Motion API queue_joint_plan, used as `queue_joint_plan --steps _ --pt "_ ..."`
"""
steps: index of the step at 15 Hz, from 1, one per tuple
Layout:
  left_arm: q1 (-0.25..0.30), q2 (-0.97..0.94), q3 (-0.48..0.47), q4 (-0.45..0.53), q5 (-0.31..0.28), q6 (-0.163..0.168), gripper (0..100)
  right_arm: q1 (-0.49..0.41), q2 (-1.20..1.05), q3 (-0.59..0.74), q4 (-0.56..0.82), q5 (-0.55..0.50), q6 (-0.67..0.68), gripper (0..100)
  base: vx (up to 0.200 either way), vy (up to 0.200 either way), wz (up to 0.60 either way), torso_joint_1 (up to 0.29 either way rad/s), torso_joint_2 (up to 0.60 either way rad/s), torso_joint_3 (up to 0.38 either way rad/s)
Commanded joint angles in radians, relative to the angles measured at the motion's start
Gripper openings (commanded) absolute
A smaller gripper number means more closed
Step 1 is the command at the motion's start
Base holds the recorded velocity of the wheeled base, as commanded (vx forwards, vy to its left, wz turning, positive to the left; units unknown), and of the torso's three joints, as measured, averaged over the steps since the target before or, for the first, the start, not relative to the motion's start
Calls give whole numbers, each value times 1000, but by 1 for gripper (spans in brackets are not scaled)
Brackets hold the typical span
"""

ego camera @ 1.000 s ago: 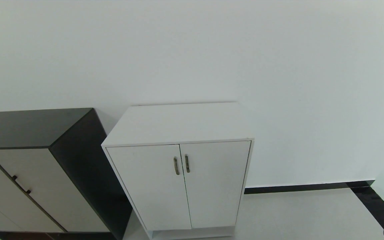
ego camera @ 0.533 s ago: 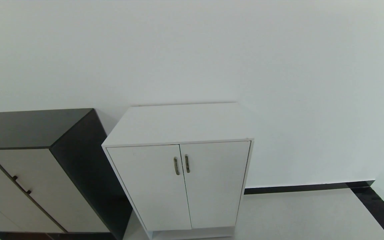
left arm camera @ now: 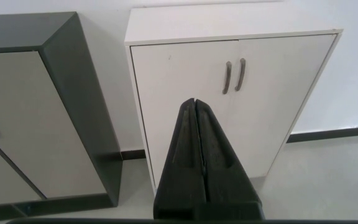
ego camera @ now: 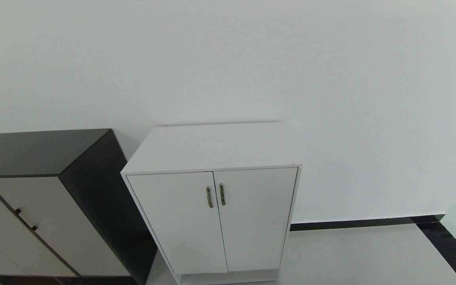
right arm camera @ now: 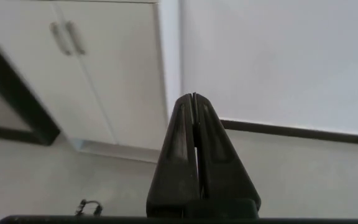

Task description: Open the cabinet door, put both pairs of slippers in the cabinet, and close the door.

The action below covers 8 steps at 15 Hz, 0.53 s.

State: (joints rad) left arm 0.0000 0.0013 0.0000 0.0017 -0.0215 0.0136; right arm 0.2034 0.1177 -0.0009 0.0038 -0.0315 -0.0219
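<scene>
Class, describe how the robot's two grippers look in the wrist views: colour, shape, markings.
The left gripper and right gripper look alike: matte black, two long fingers forming a wedge, broad at the base, narrow at the tip. No markings or cables visible.

A plain white wall (ego camera: 331,79), black skirting strip (ego camera: 354,223), pale grey floor (ego camera: 362,257) and black, beige-fronted cupboard (ego camera: 93,186) are observed.

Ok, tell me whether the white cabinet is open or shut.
Shut. Both doors sit flush in the cabinet front, handles together.
</scene>
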Motion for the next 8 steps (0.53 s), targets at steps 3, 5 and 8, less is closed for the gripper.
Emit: queue_joint_plan --steps 3,5,8 --pt "0 0 0 0 0 0 0 -87 -18 1 1 -19 22 0 0 0 0 0 0 0" --pt "0 0 0 0 0 0 0 -88 -18 -1 1 -27 27 0 0 0 0 0 0 0" --pt "0 0 0 0 0 0 0 -220 -33 -1 1 -30 13 0 0 0 0 0 0 0"
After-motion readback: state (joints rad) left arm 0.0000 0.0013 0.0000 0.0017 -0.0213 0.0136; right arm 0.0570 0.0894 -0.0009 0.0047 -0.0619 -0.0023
